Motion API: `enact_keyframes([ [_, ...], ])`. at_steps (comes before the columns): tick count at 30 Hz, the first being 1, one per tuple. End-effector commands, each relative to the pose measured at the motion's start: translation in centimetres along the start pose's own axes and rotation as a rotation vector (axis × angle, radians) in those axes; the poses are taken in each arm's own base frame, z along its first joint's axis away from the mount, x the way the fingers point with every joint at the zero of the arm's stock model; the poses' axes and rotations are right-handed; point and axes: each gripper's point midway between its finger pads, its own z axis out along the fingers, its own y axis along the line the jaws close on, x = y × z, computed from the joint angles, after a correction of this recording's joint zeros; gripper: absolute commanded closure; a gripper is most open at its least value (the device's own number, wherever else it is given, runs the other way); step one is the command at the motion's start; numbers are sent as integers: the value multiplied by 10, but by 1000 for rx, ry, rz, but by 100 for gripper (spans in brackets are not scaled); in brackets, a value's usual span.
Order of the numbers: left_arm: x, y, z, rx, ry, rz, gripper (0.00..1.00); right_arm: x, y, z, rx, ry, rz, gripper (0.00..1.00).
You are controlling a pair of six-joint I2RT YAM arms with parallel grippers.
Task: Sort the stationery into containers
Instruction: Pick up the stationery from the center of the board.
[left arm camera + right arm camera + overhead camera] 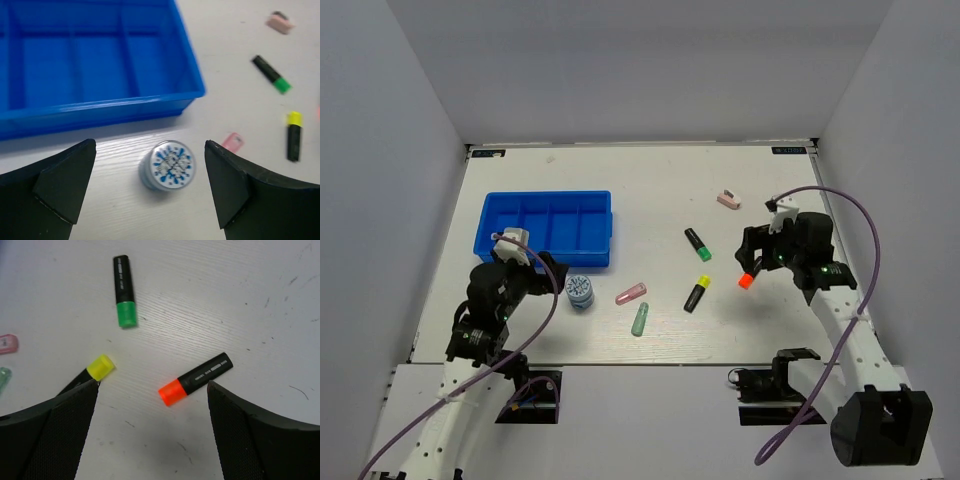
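Observation:
The blue tray point(542, 263) lies at the left with nothing in its compartments; its front wall point(100, 107) fills the top of the left wrist view. The blue-white roll point(580, 291) stands just in front of it. My left gripper point(555, 274) is open and hovers near the roll point(169, 165), with nothing between its jaws point(150, 152). My right gripper point(754, 264) is open above the orange-capped highlighter point(747, 280), which lies flat between its jaws point(152, 387) in the right wrist view point(196, 378).
The pink eraser point(631, 294) and mint eraser point(640, 319) lie in the middle. The yellow-capped highlighter point(696, 293) and green-capped highlighter point(697, 243) lie left of the right gripper. The pink clip point(727, 199) lies farther back. White walls surround the table.

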Motion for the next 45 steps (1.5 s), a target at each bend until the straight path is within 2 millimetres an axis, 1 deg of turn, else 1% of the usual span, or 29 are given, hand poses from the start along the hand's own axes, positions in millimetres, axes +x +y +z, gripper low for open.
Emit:
enact_keyframes([
  [1, -7, -32, -3, 182, -25, 25, 0, -21, 26, -9, -125, -95, 36, 9],
  [4, -2, -37, -1, 211, 0, 20, 0, -19, 30, -13, -147, -108, 9, 9],
  [5, -1, -40, -1, 227, 10, 16, 0, -18, 32, -15, -162, -112, -49, 9],
  [7, 3, -45, 1, 256, 44, 9, 9, -10, 44, -19, -235, -96, -90, 9],
  [8, 5, -49, 0, 271, 64, 1, 28, -9, 46, -20, -251, -95, -119, 9],
  [9, 13, -47, 5, 262, 111, -15, 42, -6, 47, -21, -257, -79, -120, 9],
  [10, 16, -48, 6, 264, 136, -18, 57, -10, 45, -23, -253, -86, -137, 9],
  [11, 16, -54, 0, 273, 182, -17, 84, -7, 45, -23, -255, -71, -147, 9],
  [12, 26, -51, 6, 244, 247, -25, 94, -8, 44, -22, -246, -67, -148, 9],
  [13, 35, -49, 3, 226, 304, -32, 100, -9, 41, -22, -228, -71, -146, 9],
  [14, 28, -57, -2, 226, 325, -10, 100, -8, 34, -20, -188, -64, -140, 9],
  [15, 36, -51, 3, 165, 370, -26, 100, -13, 32, -22, -181, -73, -154, 9],
  [17, 45, -56, -2, 141, 412, 24, 100, -7, 33, -22, -186, -43, -151, 9],
  [18, 47, -47, 1, 65, 421, 22, 73, -8, 35, -23, -208, -49, -192, 9],
  [19, 52, -47, 0, 41, 431, 54, 54, -7, 35, -25, -200, -41, -180, 20],
  [20, 55, -51, 0, 41, 438, 83, 47, -8, 37, -24, -207, -44, -164, 54],
  [21, 62, -50, 2, 5, 474, 69, 29, -7, 41, -25, -230, -39, -149, 95],
  [22, 63, -44, 3, -51, 470, 101, 19, -6, 42, -25, -232, -32, -135, 100],
  [23, 69, -48, 3, -57, 491, 108, 10, -9, 42, -25, -230, -40, -118, 100],
  [24, 75, -48, 7, -84, 527, 122, 0, -7, 41, -24, -219, -35, -118, 78],
  [25, 77, -45, 6, -135, 537, 131, 0, -9, 40, -25, -212, -41, -121, 49],
  [26, 78, -43, 5, -165, 547, 169, 0, -7, 40, -24, -214, -33, -122, 28],
  [31, 91, -35, 20, -278, 585, 246, 0, -7, 39, -25, -214, -27, -126, 26],
  [36, 104, -31, 43, -295, 569, 231, 0, -6, 42, -25, -231, -19, -123, 26],
  [37, 114, -27, 44, -299, 591, 243, 0, -5, 43, -25, -234, -18, -123, 26],
  [40, 123, -29, 53, -268, 589, 216, 0, -5, 44, -25, -244, -17, -121, 26],
  [41, 120, -34, 62, -247, 557, 189, 0, -5, 44, -25, -244, -17, -123, 26],
  [42, 126, -34, 62, -236, 572, 184, 0, -5, 44, -25, -246, -15, -121, 26],
  [45, 127, -36, 69, -215, 560, 170, 14, -5, 44, -25, -248, -14, -122, 26],
])
